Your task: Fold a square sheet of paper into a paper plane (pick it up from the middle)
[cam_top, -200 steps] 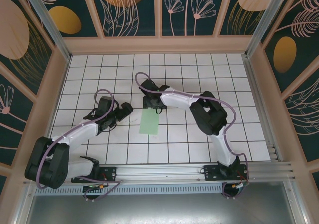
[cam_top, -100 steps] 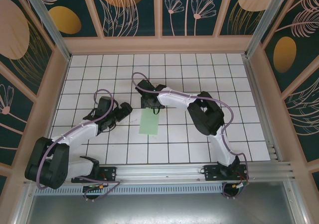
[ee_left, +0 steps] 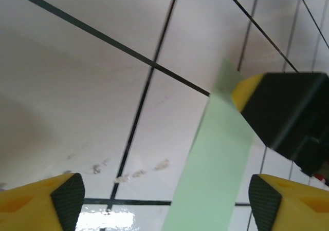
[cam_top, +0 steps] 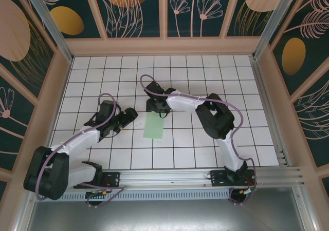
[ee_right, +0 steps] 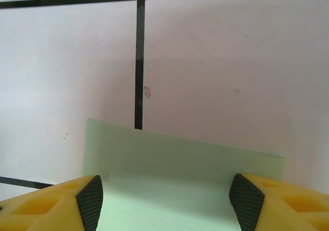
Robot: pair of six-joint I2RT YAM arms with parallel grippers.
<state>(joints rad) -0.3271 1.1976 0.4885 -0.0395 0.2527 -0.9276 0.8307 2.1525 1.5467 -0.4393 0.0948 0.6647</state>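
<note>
The square sheet of paper (cam_top: 153,127) lies flat on the white tiles as a narrow pale green rectangle, long side running near to far. My right gripper (cam_top: 156,112) hangs over its far end, pointing down. In the right wrist view the right gripper (ee_right: 168,200) is open, with its fingertips (ee_right: 90,200) over the paper (ee_right: 175,161). My left gripper (cam_top: 134,115) sits just left of the sheet, aimed at it. In the left wrist view the left gripper (ee_left: 167,200) is open with the paper (ee_left: 216,164) ahead, beside a right finger (ee_left: 288,113).
The tiled table (cam_top: 205,72) is walled by wooden panels at the left, back and right. The right arm's elbow (cam_top: 218,118) bulks over the tiles right of the sheet. A metal rail (cam_top: 169,178) runs along the near edge.
My left arm has moved only slightly. The right gripper wavered over the far end. The paper has not moved.
</note>
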